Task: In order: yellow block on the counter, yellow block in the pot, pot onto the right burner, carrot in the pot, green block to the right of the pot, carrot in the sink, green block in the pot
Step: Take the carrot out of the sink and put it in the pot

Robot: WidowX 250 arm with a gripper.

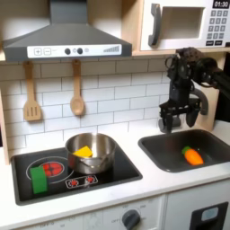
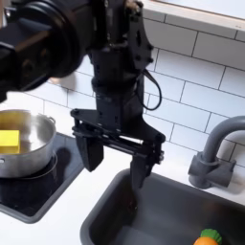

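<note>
White brick tiles back a toy kitchen in the first exterior view, with two wooden utensils hanging under a grey hood and a microwave at one o'clock. On the black stovetop sits one steel pot holding one yellow block; one green block stands at the pot's eight o'clock. At three o'clock of the stove lies one sink in the pale counter, with one carrot inside. The gripper hangs above the sink, jaws spread and empty.

In the second exterior view, the gripper hovers by the sink's far left corner, jaws released and apart. The pot with the yellow block sits at nine o'clock, the faucet at three, and the carrot at five.
</note>
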